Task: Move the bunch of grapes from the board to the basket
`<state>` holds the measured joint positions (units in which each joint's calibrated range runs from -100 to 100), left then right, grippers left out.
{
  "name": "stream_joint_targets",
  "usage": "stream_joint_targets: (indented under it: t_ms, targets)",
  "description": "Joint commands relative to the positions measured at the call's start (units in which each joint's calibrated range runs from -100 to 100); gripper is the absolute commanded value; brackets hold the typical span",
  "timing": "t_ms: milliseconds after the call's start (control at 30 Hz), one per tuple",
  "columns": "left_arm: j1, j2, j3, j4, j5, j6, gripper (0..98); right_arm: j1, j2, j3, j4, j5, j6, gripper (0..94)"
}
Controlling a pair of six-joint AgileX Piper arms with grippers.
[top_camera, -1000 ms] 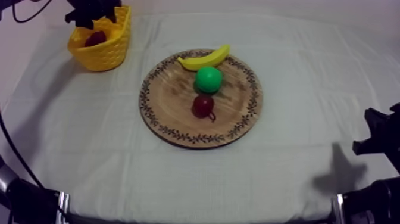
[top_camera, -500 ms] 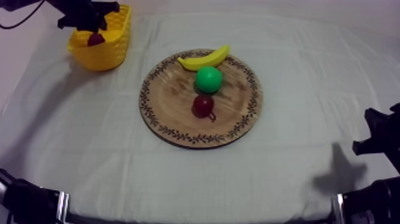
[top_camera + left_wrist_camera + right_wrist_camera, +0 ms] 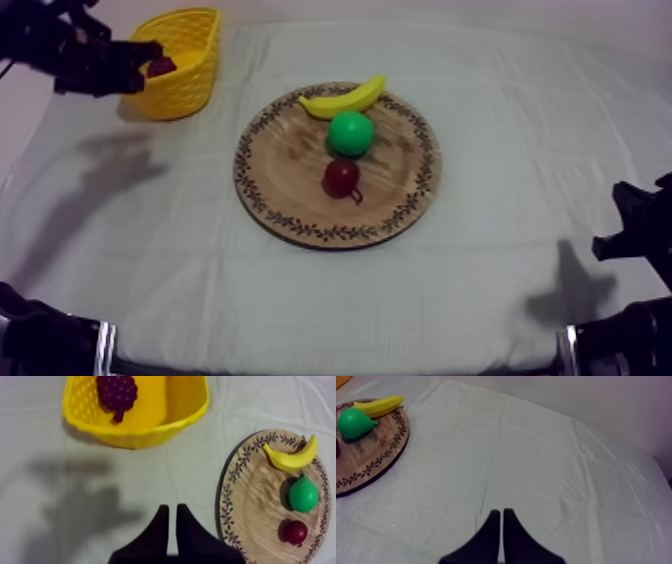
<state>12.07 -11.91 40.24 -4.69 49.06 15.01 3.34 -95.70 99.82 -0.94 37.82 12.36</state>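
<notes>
The dark purple bunch of grapes (image 3: pixel 160 67) (image 3: pixel 117 391) lies inside the yellow basket (image 3: pixel 192 85) (image 3: pixel 150 435) at the table's far left. My left gripper (image 3: pixel 148 52) (image 3: pixel 171 518) hovers by the basket's left side, above the cloth, fingers together as a narrow wedge, holding nothing. The round wooden board (image 3: pixel 290 205) (image 3: pixel 250 501) (image 3: pixel 371 458) in the middle carries a banana (image 3: pixel 345 98) (image 3: pixel 292 457) (image 3: pixel 378 405), a green pear (image 3: pixel 351 132) (image 3: pixel 303 494) (image 3: pixel 355 422) and a small red fruit (image 3: pixel 342 177) (image 3: pixel 295 532). My right gripper (image 3: pixel 630 225) (image 3: pixel 501 517) hovers well above the cloth at the right, shut and empty.
Bare grey-white cloth surrounds the board on all sides. The left arm's shadow falls on the cloth below the basket. The basket stands close to the table's far left corner.
My left arm has swung leftward off the basket and its fingers have closed. The grapes stay in the basket. The right arm has not moved.
</notes>
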Motion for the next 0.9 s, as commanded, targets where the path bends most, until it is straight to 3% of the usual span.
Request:
stream_joint_targets:
  t_ms: [0, 300, 600, 867]
  targets:
    - [-0.53, -5.39, 10.12, 0.22, -4.16, -0.76, 1.5, 0.02, 0.03, -0.04, -0.02, 0.00, 0.02, 0.3]
    - [-5.90, -22.71, 31.85, 1.21, -14.50, -3.30, 0.1, 0.02, 0.03, -0.04, -0.02, 0.00, 0.02, 0.3]
    - [-9.08, -44.15, 46.44, 1.99, -16.38, -8.07, 0.0, 0.02, 0.03, -0.04, -0.02, 0.00, 0.01, 0.3]
    - [-9.07, -59.28, 52.61, 2.61, -16.71, -9.19, 0.0, 0.02, 0.03, -0.04, -0.02, 0.00, 0.01, 0.3]
